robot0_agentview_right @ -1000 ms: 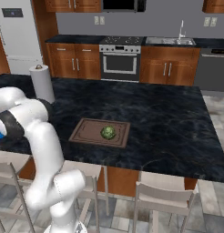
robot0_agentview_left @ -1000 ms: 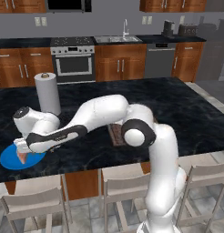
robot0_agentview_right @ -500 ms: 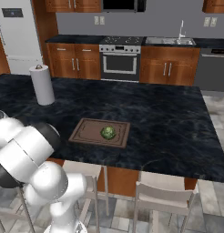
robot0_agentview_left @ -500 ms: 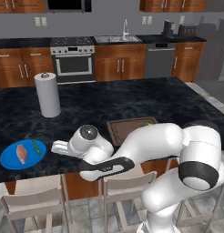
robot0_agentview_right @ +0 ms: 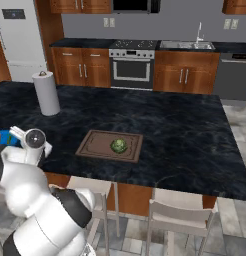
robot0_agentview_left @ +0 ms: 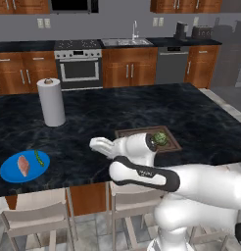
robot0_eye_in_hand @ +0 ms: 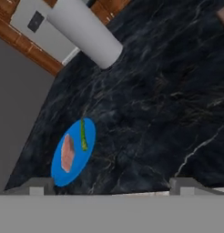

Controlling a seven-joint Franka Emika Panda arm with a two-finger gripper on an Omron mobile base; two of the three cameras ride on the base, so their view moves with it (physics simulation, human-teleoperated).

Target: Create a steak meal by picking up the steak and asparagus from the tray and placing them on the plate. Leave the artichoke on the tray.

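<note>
The blue plate (robot0_agentview_left: 10,171) lies at the counter's near left corner with the pinkish steak (robot0_agentview_left: 23,165) and the thin green asparagus (robot0_agentview_left: 39,158) side by side on it. The hand view looks down on the same plate (robot0_eye_in_hand: 63,175), steak (robot0_eye_in_hand: 67,153) and asparagus (robot0_eye_in_hand: 83,135). The wooden tray (robot0_agentview_left: 134,133) sits mid-counter and carries the round artichoke (robot0_agentview_left: 159,139), which is also on the tray (robot0_agentview_right: 95,145) as a green ball (robot0_agentview_right: 118,145). My gripper (robot0_eye_in_hand: 111,187) is open and empty, held above the counter between plate and tray, well right of the plate.
A paper towel roll (robot0_agentview_left: 51,102) stands upright behind the plate, also seen as the roll (robot0_agentview_right: 46,92). Chairs (robot0_agentview_left: 36,220) line the counter's near edge. My folded arm (robot0_agentview_left: 142,169) partly covers the tray's near left corner. Dark counter stretches right of the tray.
The arm has drawn back from over the plate and swung right toward the tray, folding in. Steak and asparagus stay on the plate; the gripper stays open.
</note>
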